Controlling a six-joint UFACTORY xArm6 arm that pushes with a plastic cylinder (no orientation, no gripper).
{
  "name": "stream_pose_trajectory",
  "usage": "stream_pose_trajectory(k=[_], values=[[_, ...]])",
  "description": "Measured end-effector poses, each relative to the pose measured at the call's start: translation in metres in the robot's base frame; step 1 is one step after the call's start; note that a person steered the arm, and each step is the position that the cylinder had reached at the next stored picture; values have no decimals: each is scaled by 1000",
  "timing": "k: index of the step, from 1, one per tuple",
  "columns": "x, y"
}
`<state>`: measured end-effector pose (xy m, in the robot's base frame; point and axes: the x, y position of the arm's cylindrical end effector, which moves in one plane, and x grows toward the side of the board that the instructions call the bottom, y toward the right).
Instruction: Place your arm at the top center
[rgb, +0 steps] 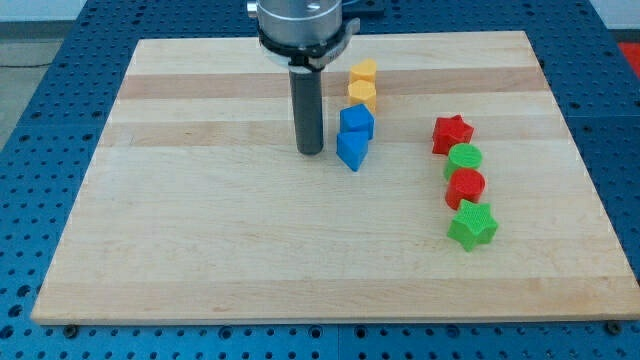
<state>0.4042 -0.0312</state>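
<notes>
My tip (309, 151) rests on the wooden board (200, 230), a little above the board's middle and just left of the blue blocks. A blue cube (356, 121) and a blue wedge-like block (351, 150) stand right of the tip, close but apart from it. Above them are two yellow blocks, one hexagonal (363, 73) and one above it (361, 95). At the view's right runs a column: a red star (452, 133), a green round block (464, 159), a red round block (465, 186) and a green star (472, 225).
The arm's grey head (298, 25) hangs over the board's top edge near the centre. A blue perforated table (40, 120) surrounds the board.
</notes>
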Motion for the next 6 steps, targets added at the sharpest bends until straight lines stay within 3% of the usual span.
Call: stream_pose_trajectory(k=[4,6], values=[[-176,4],[-184,88]])
